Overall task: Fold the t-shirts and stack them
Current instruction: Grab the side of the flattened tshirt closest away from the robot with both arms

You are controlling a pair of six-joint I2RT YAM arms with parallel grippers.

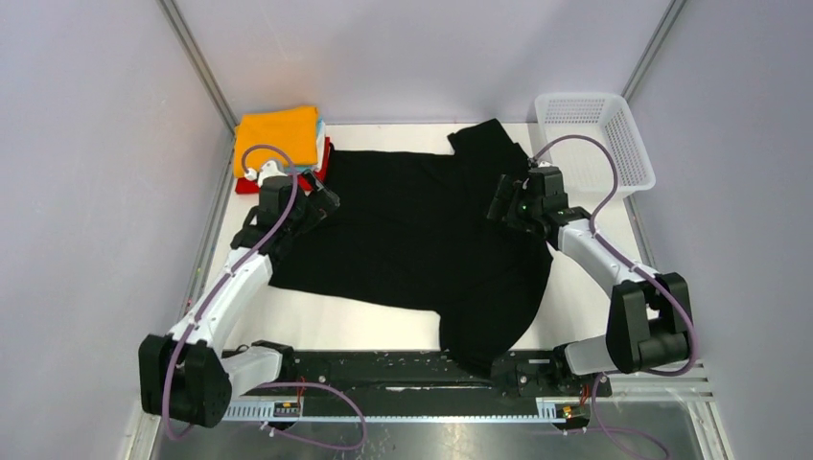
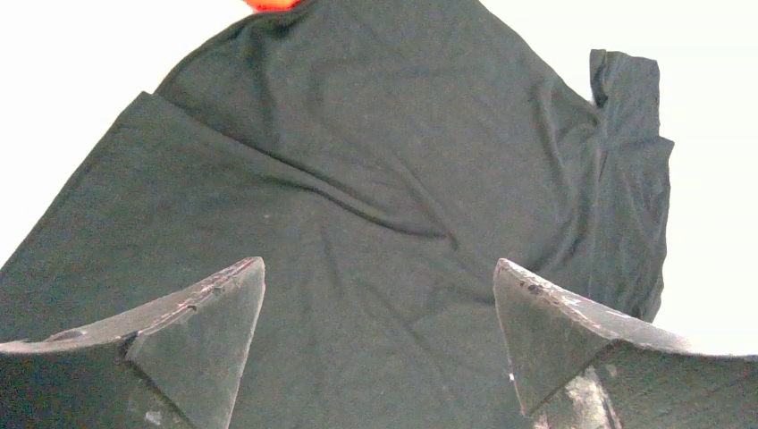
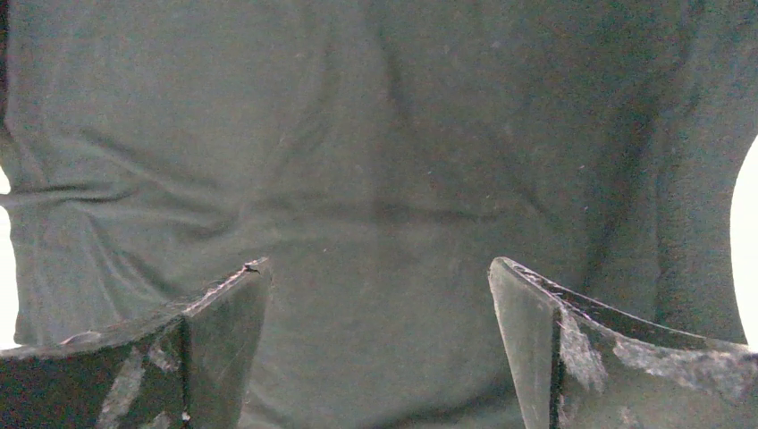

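Note:
A large black t-shirt lies spread on the white table, one end hanging over the near edge. A stack of folded shirts, orange on top with white, light blue and red edges below, sits at the back left. My left gripper is open and empty above the shirt's left edge; the black cloth fills its wrist view, gripper wide apart. My right gripper is open and empty above the shirt's right part, gripper wide apart.
A white plastic mesh basket stands at the back right. Grey walls with metal posts enclose the table. A black rail with both arm bases runs along the near edge.

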